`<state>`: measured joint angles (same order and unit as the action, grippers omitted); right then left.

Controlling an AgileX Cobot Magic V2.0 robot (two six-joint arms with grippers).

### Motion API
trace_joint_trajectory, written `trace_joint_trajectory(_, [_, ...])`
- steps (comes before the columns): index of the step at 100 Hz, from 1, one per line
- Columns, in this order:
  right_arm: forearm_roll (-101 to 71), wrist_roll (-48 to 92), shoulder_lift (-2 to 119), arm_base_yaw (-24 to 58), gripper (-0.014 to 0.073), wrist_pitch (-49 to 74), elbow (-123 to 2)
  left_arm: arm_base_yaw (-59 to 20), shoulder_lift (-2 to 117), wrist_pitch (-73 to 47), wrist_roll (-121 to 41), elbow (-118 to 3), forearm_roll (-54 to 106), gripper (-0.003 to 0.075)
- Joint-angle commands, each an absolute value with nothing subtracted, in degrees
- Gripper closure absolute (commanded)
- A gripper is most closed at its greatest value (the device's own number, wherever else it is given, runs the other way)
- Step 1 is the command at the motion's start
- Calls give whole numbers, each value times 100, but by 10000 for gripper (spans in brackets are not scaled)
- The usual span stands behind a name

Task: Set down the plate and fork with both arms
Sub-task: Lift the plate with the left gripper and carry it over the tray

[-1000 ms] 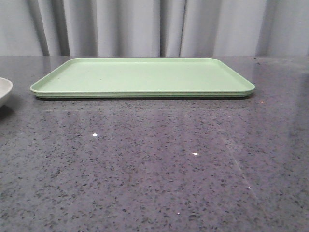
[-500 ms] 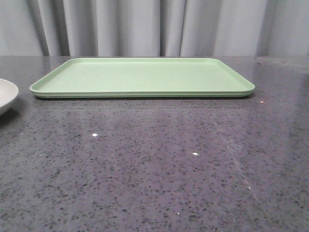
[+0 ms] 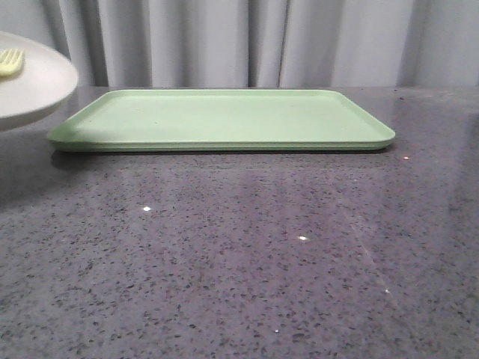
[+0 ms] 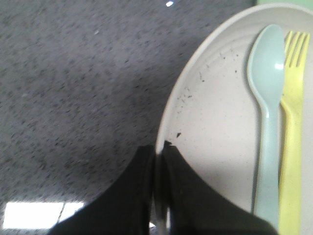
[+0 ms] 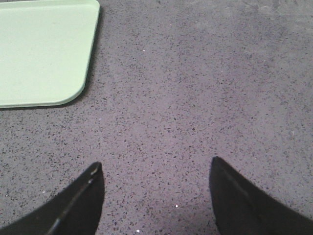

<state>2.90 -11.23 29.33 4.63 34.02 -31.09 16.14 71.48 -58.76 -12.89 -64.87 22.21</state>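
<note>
The cream plate [image 3: 34,82] hangs in the air at the far left of the front view, above the table and beside the tray's left end. My left gripper [image 4: 158,149] is shut on the plate's rim [image 4: 166,122]. The yellow fork [image 4: 292,147] lies in the plate next to a pale blue-grey spoon [image 4: 266,98]; the fork's tines [image 3: 10,61] show in the front view. My right gripper [image 5: 155,169] is open and empty over bare table, near the tray's corner. Neither gripper shows in the front view.
A flat light green tray [image 3: 224,120] lies at the back middle of the dark speckled table [image 3: 239,262]; its corner shows in the right wrist view [image 5: 44,54]. Grey curtains hang behind the table.
The plate has risen from the table at the left edge and moved right, toward the tray. The fork's tines have come into view. The tray has not moved.
</note>
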Motion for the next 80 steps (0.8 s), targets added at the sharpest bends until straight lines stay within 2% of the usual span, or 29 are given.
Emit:
trace_joint_trajectory(1, [307, -1098, 2993, 428, 118, 3031, -3313, 1307, 7088, -5554, -1285, -6894, 2787, 741])
trace_joint_trajectory(45, [307, -1098, 2993, 428, 118, 3090, -3313, -477, 8613, -4662, -712, -8204, 3136, 741])
trace_joint_trajectory(80, [307, -1098, 2993, 428, 118, 3090, -3313, -1320, 9958, -4547, 94, -9541, 3224, 741])
